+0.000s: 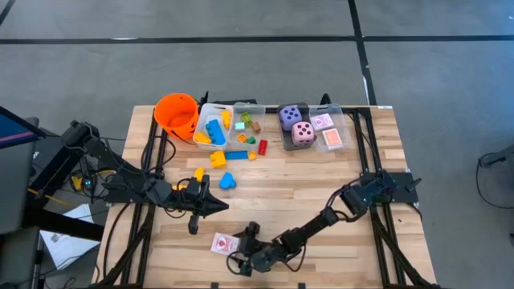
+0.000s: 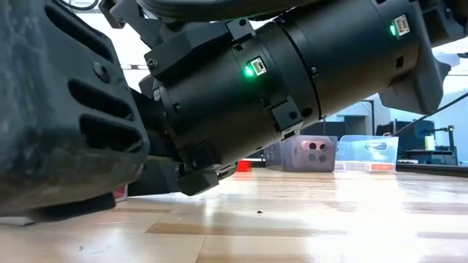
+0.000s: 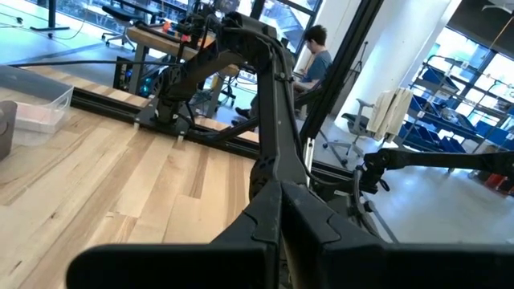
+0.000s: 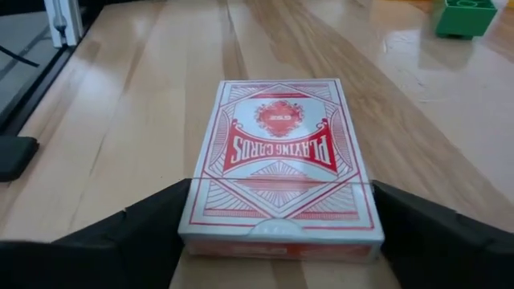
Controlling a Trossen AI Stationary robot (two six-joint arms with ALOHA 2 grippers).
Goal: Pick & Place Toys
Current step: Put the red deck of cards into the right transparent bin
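Note:
A red-patterned pack of playing cards [image 4: 277, 160] lies flat on the table near its near edge [image 1: 221, 243]. My right gripper [image 1: 239, 246] reaches to it from the right, one finger on each side of its near end [image 4: 281, 210]. My left gripper [image 1: 217, 206] is shut and empty above the table's left middle. Loose yellow [image 1: 218, 158], blue [image 1: 227, 181] and red [image 1: 263, 147] blocks lie on the table near the bins. A purple die [image 1: 290, 117] and a pink die [image 1: 303, 133] sit in the grey bin. My right gripper is closing on the pack of cards with its two fingers, by the two long edges [image 4: 193, 210] near the end closest to the wrist. The fingers [image 4: 144, 225] come in low and nearly level from the table's right and lie along the pack. The pack lies flat on the table, face up.
An orange bucket [image 1: 177, 112] stands at the far left. Beside it are four bins: the left two hold several blocks, the grey one the dice and the right one two more card packs. A green block [image 4: 466, 16] lies farther off. A person sits beyond the table [image 3: 317, 52].

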